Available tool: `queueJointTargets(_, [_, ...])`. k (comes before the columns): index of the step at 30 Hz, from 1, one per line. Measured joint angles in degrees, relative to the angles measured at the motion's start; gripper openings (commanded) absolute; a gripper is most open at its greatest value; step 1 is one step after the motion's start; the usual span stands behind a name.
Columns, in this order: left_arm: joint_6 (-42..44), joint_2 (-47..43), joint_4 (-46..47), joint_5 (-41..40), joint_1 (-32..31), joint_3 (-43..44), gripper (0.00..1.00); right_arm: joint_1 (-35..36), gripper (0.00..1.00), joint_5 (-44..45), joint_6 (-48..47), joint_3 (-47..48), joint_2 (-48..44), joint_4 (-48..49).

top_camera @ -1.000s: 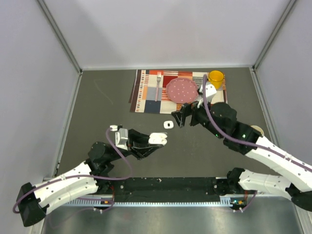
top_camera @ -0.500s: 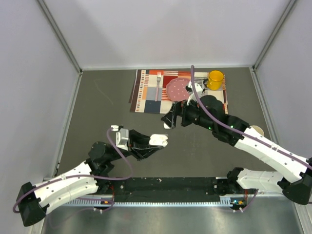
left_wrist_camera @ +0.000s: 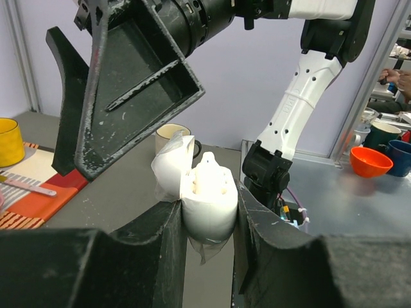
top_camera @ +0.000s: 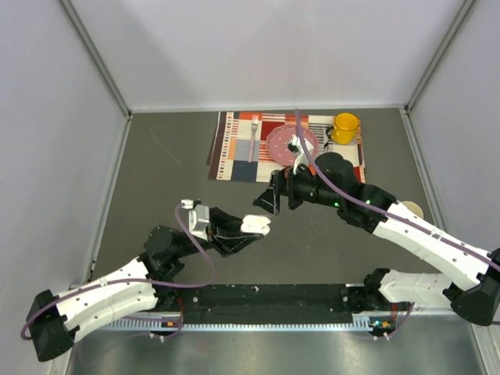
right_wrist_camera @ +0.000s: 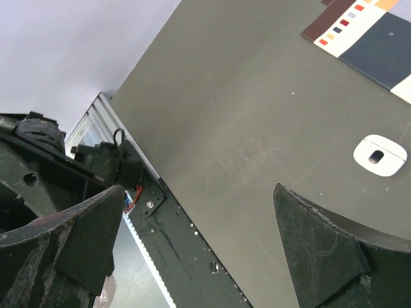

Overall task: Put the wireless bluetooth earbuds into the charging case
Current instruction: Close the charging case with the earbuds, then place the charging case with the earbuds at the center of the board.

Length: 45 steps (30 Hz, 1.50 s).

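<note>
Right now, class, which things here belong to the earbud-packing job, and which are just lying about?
Job: open white plastic charging case; small white rounded piece.
Lying about: silver metal fork; pink dotted plate; yellow mug; striped placemat.

L gripper (left_wrist_camera: 209,215) is clamped tight on the white charging case (left_wrist_camera: 207,192), its lid (left_wrist_camera: 170,165) flipped open to the left. R gripper (left_wrist_camera: 77,147) hangs just above-left, jaws spread.
</note>
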Motion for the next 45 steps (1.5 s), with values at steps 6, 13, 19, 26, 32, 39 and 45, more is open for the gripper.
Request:
queueJointTargets(6, [0.0, 0.4, 0.2, 0.0, 0.0, 0.0, 0.00, 0.0, 0.98, -3.3, -0.8, -0.1, 0.0, 0.0])
queueJointTargets(13, [0.0, 0.8, 0.3, 0.0, 0.0, 0.0, 0.00, 0.0, 0.98, -5.4, -1.0, -1.2, -0.1, 0.1])
queueJointTargets(19, [-0.2, 0.9, 0.2, -0.3, -0.1, 0.0, 0.00, 0.9, 0.98, -7.7, -2.5, -1.9, -0.6, 0.1])
queueJointTargets(26, [-0.4, 0.5, -0.5, 1.2, -0.7, 0.0, 0.00, 3.9, 0.98, -6.3, -4.6, -2.8, -1.6, 1.5])
queueJointTargets(32, [-0.4, 0.4, -2.0, 0.7, -0.6, 0.0, 0.00, 5.0, 0.99, -1.0, -4.6, -3.5, -1.5, 1.3])
queueJointTargets(39, [-0.4, -0.5, -2.0, -2.3, -0.5, 0.0, 0.00, 5.8, 0.98, 9.7, -4.7, -3.5, -4.7, -1.0])
queueJointTargets(45, [-0.8, -0.8, -2.0, -4.3, -0.4, 0.0, 0.00, 6.6, 0.95, 16.5, -3.5, -5.8, -10.6, 5.0])
